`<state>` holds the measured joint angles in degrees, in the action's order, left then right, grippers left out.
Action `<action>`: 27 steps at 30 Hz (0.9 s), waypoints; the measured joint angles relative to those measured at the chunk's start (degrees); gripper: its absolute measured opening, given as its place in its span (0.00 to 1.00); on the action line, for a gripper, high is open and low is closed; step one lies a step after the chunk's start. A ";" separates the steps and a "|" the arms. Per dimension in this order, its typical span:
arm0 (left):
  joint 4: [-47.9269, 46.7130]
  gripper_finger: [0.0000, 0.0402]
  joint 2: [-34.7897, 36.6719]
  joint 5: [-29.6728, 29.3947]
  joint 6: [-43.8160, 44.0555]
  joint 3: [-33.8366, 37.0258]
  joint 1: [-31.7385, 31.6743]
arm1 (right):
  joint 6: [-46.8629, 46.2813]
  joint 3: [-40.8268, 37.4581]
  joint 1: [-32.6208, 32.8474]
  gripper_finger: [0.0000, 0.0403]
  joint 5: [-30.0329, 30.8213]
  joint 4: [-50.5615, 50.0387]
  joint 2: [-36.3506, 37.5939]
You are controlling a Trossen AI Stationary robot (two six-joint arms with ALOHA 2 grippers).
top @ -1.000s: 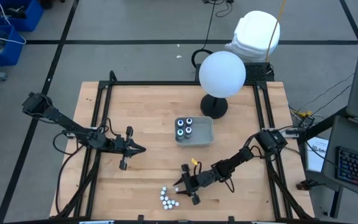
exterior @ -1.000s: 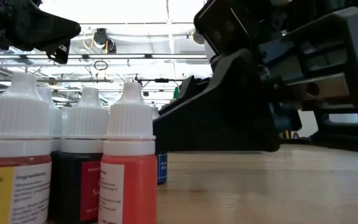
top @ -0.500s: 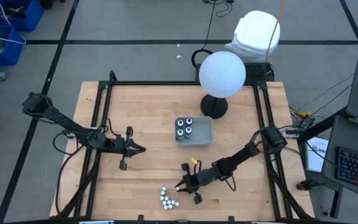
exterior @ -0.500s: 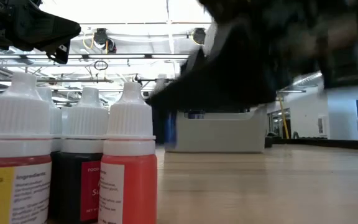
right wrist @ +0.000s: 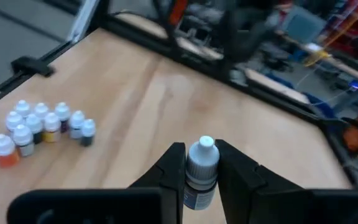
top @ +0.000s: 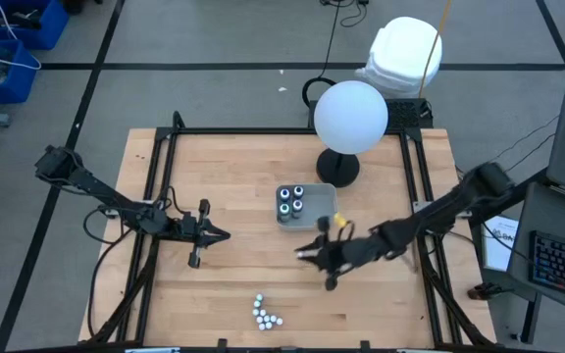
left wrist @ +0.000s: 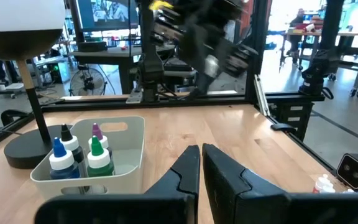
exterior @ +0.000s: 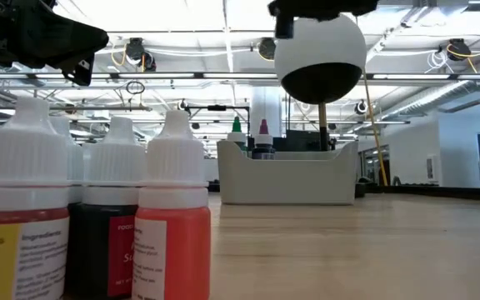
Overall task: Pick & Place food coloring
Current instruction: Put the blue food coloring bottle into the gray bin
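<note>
I see a pale wood table (top: 233, 186) with fine grain, a grey-white tray (left wrist: 126, 146), white-capped bottles (right wrist: 42, 127) with red, yellow and dark bodies, a blue-labelled bottle (right wrist: 201, 174) between my right tool's (right wrist: 201, 163) black fingers, a white globe lamp (top: 351, 116) on a black base.

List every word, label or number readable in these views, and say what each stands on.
"Ingredients": partly legible on the yellow-labelled white-capped bottle in the low view.
Print on the dark bottle with a red label: too blurred.
Print on the orange-red bottle: too blurred.
Label of the small bottle in the right gripper: unreadable.
</note>
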<state>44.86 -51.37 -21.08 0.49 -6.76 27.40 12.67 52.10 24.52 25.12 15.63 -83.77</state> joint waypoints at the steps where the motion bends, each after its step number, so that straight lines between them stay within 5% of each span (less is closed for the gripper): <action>1: -0.04 0.06 0.00 0.00 -0.10 0.00 0.01 | -0.82 -1.71 -1.22 0.13 1.60 0.22 2.11; 5: -0.06 0.06 0.00 0.00 -0.39 -0.02 0.01 | -4.49 -10.13 -8.00 0.13 6.69 3.07 7.61; 11: 0.09 0.06 0.00 -0.02 -1.66 -0.04 0.00 | -10.20 -19.40 -19.10 0.13 -0.83 14.45 8.49; 17: 0.25 0.06 0.00 -0.03 -3.06 -0.02 -0.01 | -12.78 -21.75 -23.06 0.13 -7.46 21.33 2.44; 27: 0.25 0.06 0.00 -0.04 -3.17 -0.02 -0.12 | -15.17 -21.79 -23.11 0.13 -7.19 32.18 -11.25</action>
<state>45.10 -51.37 -21.12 -2.68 -6.79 27.29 -2.49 30.31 1.41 17.93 47.80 -95.02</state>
